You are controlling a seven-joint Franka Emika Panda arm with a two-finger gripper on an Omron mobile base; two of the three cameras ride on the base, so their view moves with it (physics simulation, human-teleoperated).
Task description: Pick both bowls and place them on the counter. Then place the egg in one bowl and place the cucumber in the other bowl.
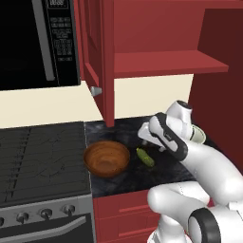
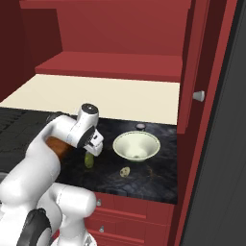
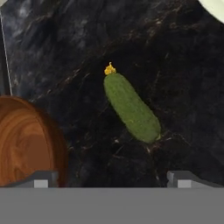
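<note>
The dark-brown wooden bowl stands on the black marbled counter beside the stove. The green cucumber lies flat on the counter just right of it, yellow tip pointing away. My gripper hangs open a little above the cucumber, with nothing between its fingers. Further right stands the pale flared bowl, partly hidden behind my arm in the left base view. The egg rests on the counter in front of it.
A grey stovetop borders the counter on the left, under a black microwave. Red cabinet doors stand open above, with a shelf between them. A small dark round thing sits behind the pale bowl.
</note>
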